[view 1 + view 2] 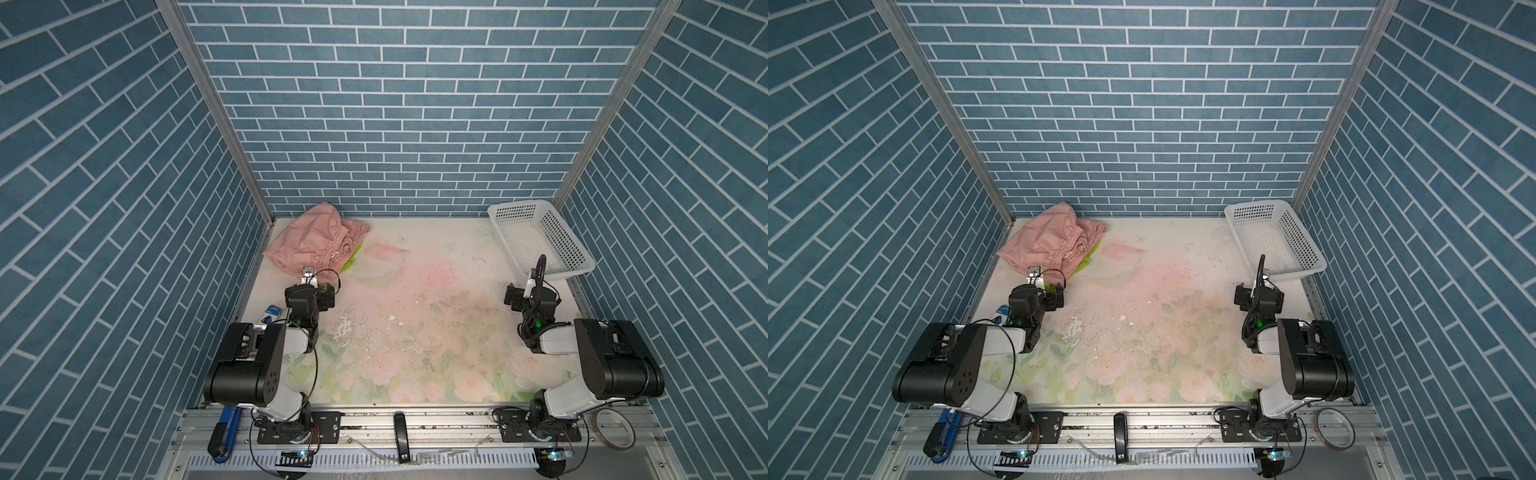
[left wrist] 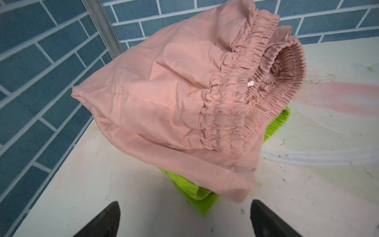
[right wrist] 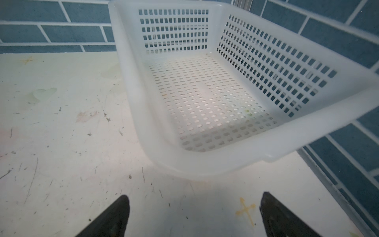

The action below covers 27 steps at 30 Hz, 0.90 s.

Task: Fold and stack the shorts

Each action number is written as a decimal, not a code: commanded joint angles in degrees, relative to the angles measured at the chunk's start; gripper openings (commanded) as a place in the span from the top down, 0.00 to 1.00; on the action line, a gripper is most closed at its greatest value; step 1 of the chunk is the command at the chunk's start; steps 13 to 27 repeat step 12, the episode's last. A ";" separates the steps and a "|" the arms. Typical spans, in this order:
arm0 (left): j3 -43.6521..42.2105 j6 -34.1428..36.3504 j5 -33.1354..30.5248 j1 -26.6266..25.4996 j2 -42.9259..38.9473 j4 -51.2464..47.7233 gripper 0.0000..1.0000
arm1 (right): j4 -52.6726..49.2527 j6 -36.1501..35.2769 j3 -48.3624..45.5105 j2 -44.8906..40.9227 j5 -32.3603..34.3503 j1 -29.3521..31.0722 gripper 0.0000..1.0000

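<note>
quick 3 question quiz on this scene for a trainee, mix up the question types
1. True or false: the salmon pink fabric shorts lie on top of the lime green fabric shorts.
2. The white perforated plastic basket holds: A) pink shorts B) green shorts C) nothing.
3. Fill in: the left gripper and the right gripper both stand ____, holding nothing.
Key: 1 true; 2 C; 3 open.

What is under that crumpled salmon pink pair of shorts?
Bright lime green fabric shorts, showing only at two edges of the salmon pink shorts. The rest is covered, so how they lie cannot be seen.
</note>
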 commanded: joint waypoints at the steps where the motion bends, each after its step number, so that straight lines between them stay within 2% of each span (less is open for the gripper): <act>1: 1.11 0.37 0.14 0.17 -0.14 1.42 0.00 | 2.14 -0.44 0.95 0.15 0.14 -0.29 0.01; 27: 0.90 0.37 0.03 0.16 -0.02 1.83 0.00 | 1.11 -0.17 1.34 0.19 -0.85 -0.68 0.01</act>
